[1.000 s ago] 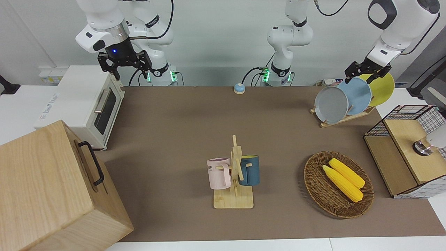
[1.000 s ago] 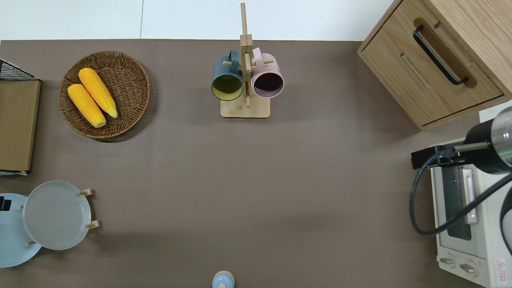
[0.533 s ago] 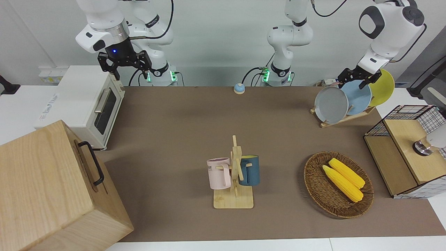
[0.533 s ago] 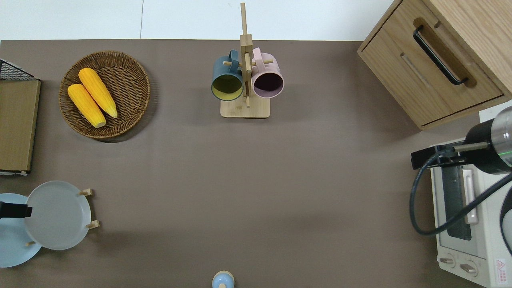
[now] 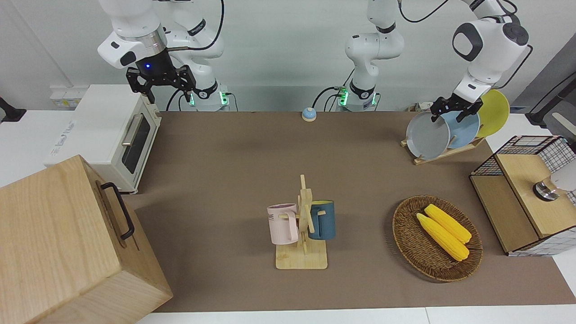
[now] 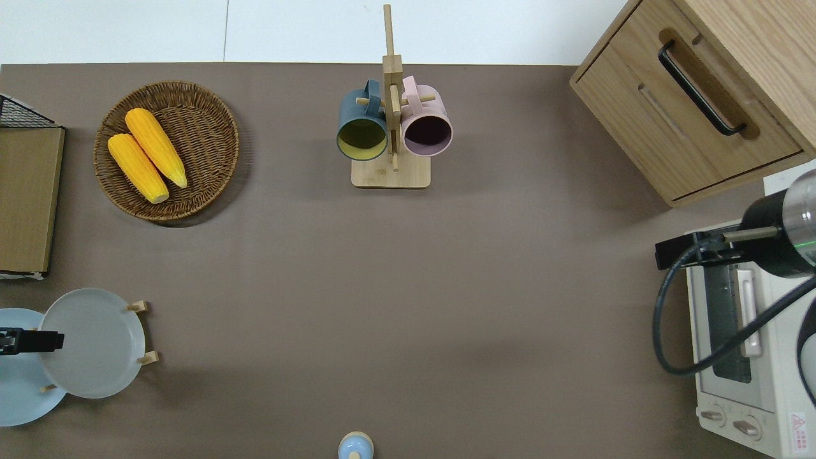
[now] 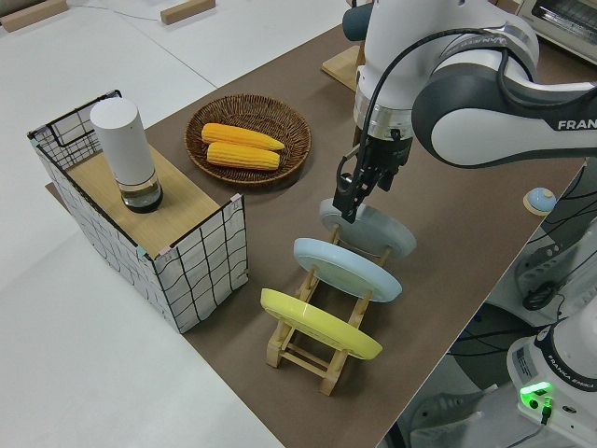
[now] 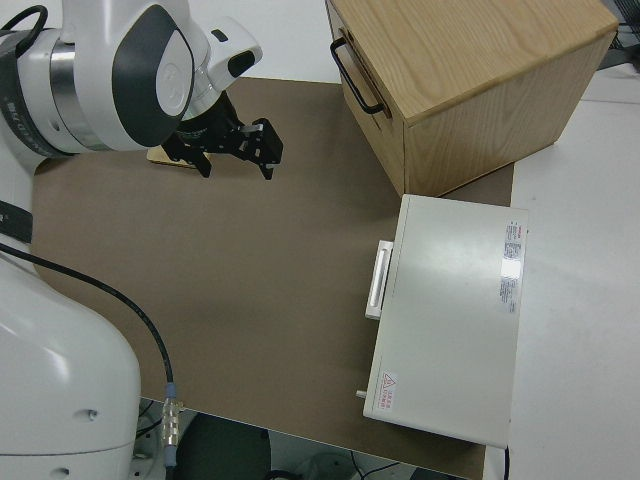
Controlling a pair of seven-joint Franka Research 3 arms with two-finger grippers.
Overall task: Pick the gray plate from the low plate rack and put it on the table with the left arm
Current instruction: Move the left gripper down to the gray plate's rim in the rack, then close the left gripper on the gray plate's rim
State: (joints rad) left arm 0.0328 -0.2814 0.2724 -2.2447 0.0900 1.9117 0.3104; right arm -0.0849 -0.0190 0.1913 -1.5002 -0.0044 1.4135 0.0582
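The gray plate (image 5: pixel 426 136) leans in the slot of the low plate rack (image 5: pixel 445 153) farthest from the left arm's end of the brown table (image 5: pixel 225 157). It also shows in the overhead view (image 6: pixel 95 344) and the left side view (image 7: pixel 378 229). My left gripper (image 5: pixel 447 116) is open and hangs at the gray plate's upper rim, over the gap between it and the sky-blue plate (image 5: pixel 465 130). It holds nothing. The left side view shows the left gripper (image 7: pixel 347 201) just above that rim. My right gripper (image 5: pixel 163 87) is open, empty and parked.
A yellow plate (image 5: pixel 495 112) fills the rack's last slot. A basket of corn (image 5: pixel 436 238) and a wire box (image 5: pixel 531 193) lie farther from the robots than the rack. A mug tree (image 5: pixel 303 225) stands mid-table. A toaster oven (image 5: pixel 112 130) and wooden cabinet (image 5: pixel 58 243) are at the right arm's end.
My left gripper has come down from over the yellow and sky-blue plates to the gray plate's upper rim. The plates, rack and right arm have not moved.
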